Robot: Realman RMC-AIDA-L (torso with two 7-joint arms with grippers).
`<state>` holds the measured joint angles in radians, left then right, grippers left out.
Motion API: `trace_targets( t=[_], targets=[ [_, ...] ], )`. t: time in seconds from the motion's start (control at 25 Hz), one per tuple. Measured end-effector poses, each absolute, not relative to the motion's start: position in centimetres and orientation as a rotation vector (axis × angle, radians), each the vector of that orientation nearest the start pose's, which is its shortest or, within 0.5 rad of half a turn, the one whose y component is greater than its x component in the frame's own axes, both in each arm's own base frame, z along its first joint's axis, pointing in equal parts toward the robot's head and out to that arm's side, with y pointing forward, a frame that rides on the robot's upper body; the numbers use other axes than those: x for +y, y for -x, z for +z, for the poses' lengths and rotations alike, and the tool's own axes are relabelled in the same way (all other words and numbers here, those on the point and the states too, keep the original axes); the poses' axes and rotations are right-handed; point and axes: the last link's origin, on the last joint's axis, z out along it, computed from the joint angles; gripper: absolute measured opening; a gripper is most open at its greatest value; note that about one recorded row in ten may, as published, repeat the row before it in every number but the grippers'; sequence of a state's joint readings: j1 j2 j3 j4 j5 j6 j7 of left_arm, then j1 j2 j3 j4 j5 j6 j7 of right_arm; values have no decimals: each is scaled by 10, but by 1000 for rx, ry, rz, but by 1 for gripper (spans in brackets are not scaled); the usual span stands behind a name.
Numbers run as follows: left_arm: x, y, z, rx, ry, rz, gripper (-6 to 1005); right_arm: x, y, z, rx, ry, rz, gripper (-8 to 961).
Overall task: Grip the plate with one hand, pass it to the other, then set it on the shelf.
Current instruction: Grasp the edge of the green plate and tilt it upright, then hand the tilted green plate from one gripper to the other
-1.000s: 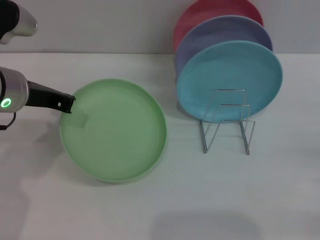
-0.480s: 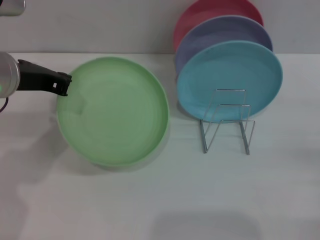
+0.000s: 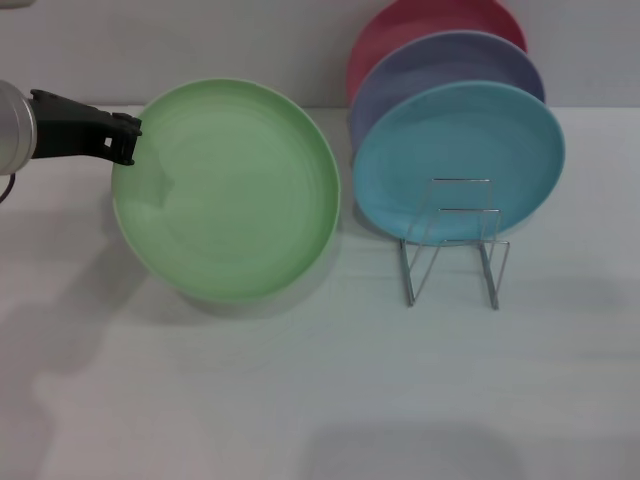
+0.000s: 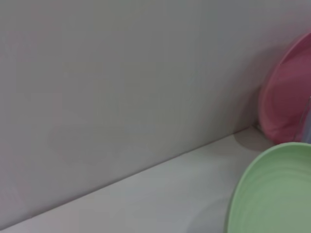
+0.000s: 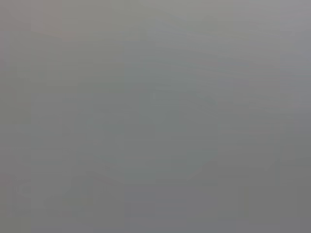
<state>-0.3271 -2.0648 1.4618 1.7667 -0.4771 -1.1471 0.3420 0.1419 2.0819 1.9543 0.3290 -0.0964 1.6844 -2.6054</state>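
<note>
the left gripper (image 3: 128,143) is clenched on the plate (image 3: 228,190), pinching its rim at about ten o'clock, with the arm reaching in from the nine o'clock side of the head view. since a second ago the green plate has come up off the table (image 3: 320,400) and tipped its face toward the camera, and gripper and plate have risen toward twelve o'clock; half a second ago it sat a little lower. its shadow lies on the table below it. the right gripper is not in view.

at three o'clock from the plate stands the shelf (image 3: 455,240), a thin wire rack. just behind it lean a blue plate (image 3: 460,150), a lavender plate (image 3: 440,65) and a red plate (image 3: 420,20), stacked one behind another against the wall (image 3: 200,40).
</note>
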Motion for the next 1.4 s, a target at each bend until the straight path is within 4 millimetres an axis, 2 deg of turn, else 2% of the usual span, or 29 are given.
trace_targets(
  t=[0.08, 0.12, 0.24, 0.36, 0.64, 0.88, 0.92, 1.08, 1.12, 1.16, 1.24, 1.4],
  targets=[
    [363, 158, 66, -774, 2135, -35, 34, 254, -326, 107, 224, 1244, 1191, 829],
    [363, 158, 66, -774, 2135, -35, 35, 254, -326, 107, 224, 1244, 1191, 829],
    [363, 156, 66, -766, 2133, -43, 36, 274, -308, 111, 205, 1319, 1180, 829],
    [363, 157, 66, -767, 2131, -45, 38, 296, -288, 110, 241, 1397, 1126, 828],
    [362, 154, 68, -758, 2125, -59, 42, 337, -223, 114, 345, 1614, 957, 828],
    [363, 152, 70, -750, 2117, -76, 45, 349, -176, 119, 396, 1768, 920, 828],
    [363, 152, 70, -750, 2117, -76, 46, 349, -176, 119, 396, 1768, 920, 828],
    [364, 151, 70, -742, 2112, -82, 48, 355, -150, 125, 410, 1852, 874, 828],
    [364, 151, 70, -742, 2112, -82, 49, 355, -150, 125, 410, 1852, 874, 828],
    [364, 151, 70, -742, 2112, -82, 49, 358, -140, 126, 448, 1901, 861, 828],
    [364, 151, 70, -741, 2110, -82, 50, 360, -136, 127, 459, 1921, 852, 828],
    [364, 151, 71, -740, 2108, -85, 53, 370, -115, 125, 512, 2051, 758, 828]
  ],
)
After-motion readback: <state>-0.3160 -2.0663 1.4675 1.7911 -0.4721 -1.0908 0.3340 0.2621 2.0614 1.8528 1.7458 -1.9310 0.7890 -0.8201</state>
